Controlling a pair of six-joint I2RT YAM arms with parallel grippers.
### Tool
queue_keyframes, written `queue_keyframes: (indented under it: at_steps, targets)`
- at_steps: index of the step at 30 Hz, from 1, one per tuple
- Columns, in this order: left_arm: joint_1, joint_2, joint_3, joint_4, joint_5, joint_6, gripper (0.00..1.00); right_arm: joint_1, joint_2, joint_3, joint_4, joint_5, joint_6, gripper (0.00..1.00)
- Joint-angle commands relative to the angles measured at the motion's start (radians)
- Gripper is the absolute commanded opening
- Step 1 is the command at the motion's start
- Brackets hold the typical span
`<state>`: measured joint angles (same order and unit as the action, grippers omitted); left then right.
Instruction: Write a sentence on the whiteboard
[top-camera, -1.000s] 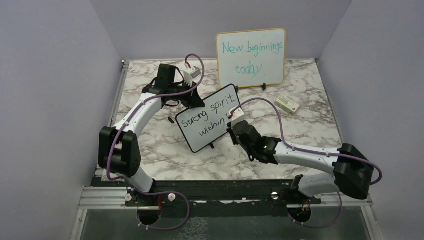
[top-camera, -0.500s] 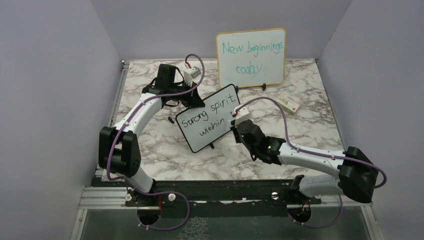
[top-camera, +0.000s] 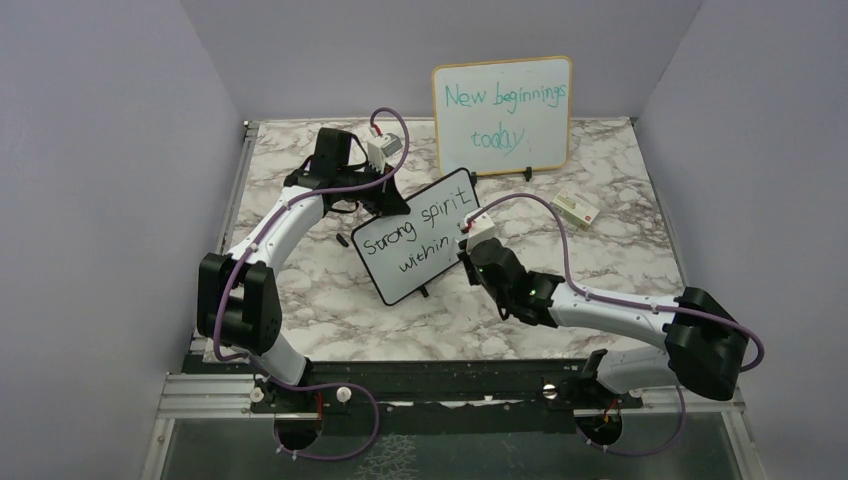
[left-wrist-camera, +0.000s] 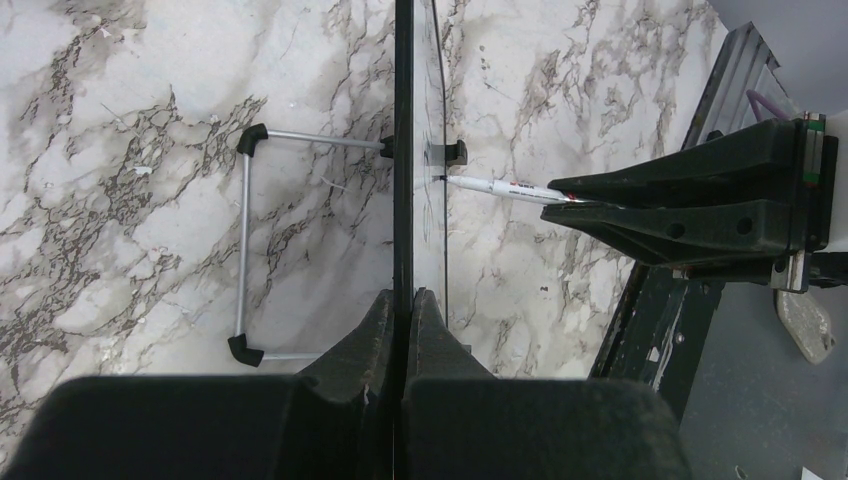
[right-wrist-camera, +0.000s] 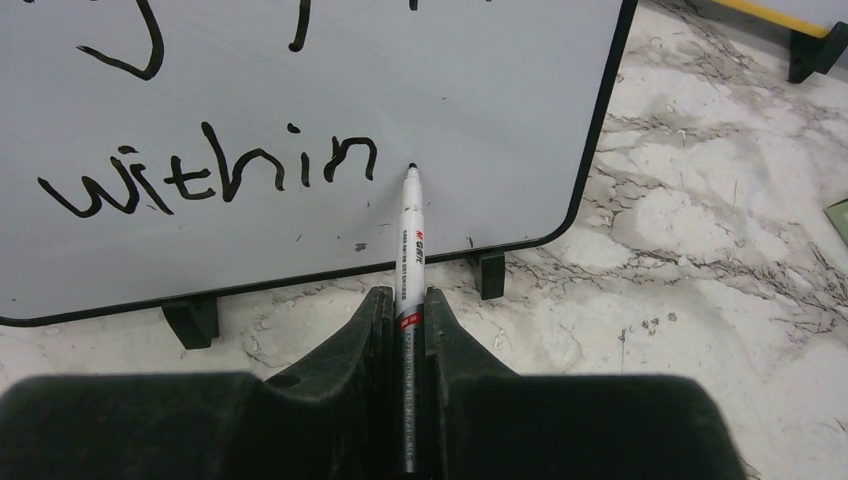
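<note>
The small black-framed whiteboard (top-camera: 418, 236) stands tilted at the table's middle and reads "Strong spirit within" in black. My left gripper (top-camera: 385, 207) is shut on its top edge; the left wrist view shows the board edge-on (left-wrist-camera: 404, 150) between the fingers of that gripper (left-wrist-camera: 404, 300). My right gripper (top-camera: 468, 250) is at the board's lower right corner, shut on a white marker (right-wrist-camera: 410, 240). The marker's black tip is at the board's surface (right-wrist-camera: 300, 100), just right of the "n" of "within". The marker also shows in the left wrist view (left-wrist-camera: 500, 187).
A larger wood-framed board (top-camera: 503, 115) with teal writing stands at the back. A small white box (top-camera: 575, 208) lies to the right of it. The whiteboard's wire stand (left-wrist-camera: 245, 250) rests on the marble behind it. Metal rails run along the table's edges.
My right arm has shifted slightly, its elbow moving a little. The marker tip stays by the end of "within". The left arm and the board have not moved.
</note>
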<state>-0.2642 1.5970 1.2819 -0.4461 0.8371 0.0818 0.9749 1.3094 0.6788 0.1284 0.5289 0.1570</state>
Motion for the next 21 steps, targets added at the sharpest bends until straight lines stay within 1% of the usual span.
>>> queue_keyframes:
  at_steps: [1, 7, 15, 18, 21]
  targets:
    - [-0.01, 0.029, -0.023, -0.049, -0.05, 0.037, 0.0, -0.007, 0.017, 0.023, 0.06, -0.035, -0.002, 0.0]
    - [-0.01, 0.029, -0.021, -0.05, -0.048, 0.033, 0.0, -0.007, -0.01, 0.024, 0.035, -0.027, -0.004, 0.01]
    - [-0.01, 0.027, -0.004, -0.049, -0.059, 0.016, 0.0, -0.007, -0.155, -0.008, -0.057, 0.02, 0.004, 0.01]
    - [-0.01, 0.024, 0.013, -0.049, -0.068, 0.004, 0.05, -0.008, -0.21, -0.018, -0.086, 0.043, 0.003, 0.0]
    - [-0.01, 0.025, 0.041, -0.049, -0.079, -0.017, 0.14, -0.007, -0.262, -0.019, -0.114, 0.063, -0.003, 0.01]
